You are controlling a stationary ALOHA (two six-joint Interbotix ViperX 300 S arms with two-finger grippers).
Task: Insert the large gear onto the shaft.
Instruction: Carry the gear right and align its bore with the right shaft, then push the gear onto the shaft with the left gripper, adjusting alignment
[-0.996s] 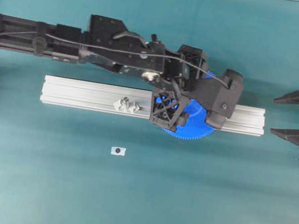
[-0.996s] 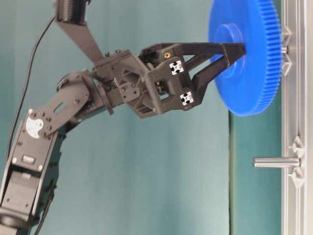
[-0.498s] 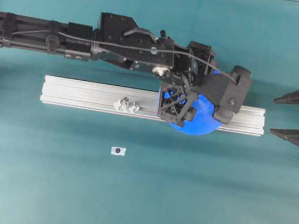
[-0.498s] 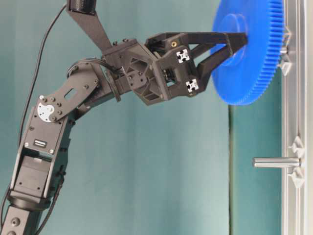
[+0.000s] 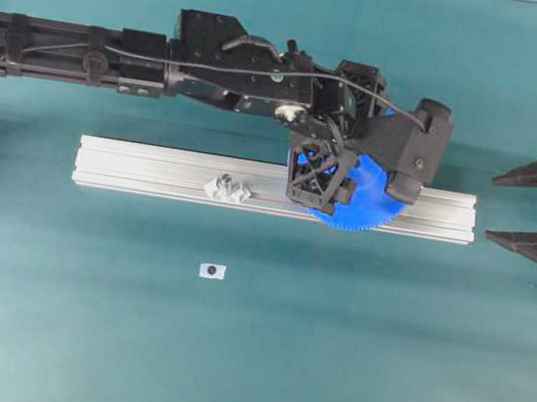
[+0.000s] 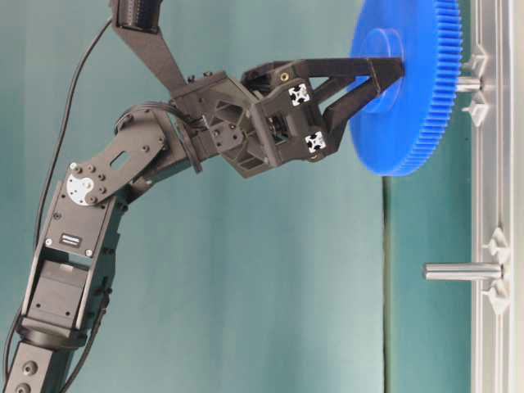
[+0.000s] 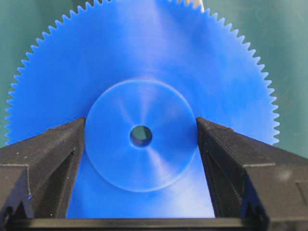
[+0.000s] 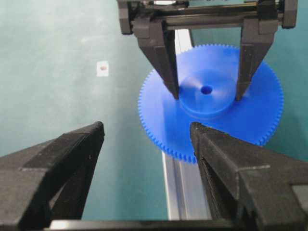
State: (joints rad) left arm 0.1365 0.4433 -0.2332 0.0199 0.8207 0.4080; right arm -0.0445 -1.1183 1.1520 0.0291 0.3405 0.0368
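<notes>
Overhead: we are seeing the left gripper [image 5: 351,188] holding the large gear [image 5: 364,207] over the rail [image 5: 152,170]; the arm is hiding most of the disc. A second pin [image 5: 225,181] is standing on the rail, well apart from the jaws.

Table level: the jaws are clamping the gear's hub [image 6: 378,61]. The shaft [image 6: 468,83] is showing just beyond the disc, on the far side from the fingers; we cannot tell whether its tip is entering the hole.

Left wrist: both fingers [image 7: 53,159] are pressing the hub sides, the centre hole [image 7: 141,136] sitting midway between them.

Right wrist: the right gripper [image 8: 147,139] is standing wide apart and holding nothing, the gear lying ahead of its tips.
</notes>
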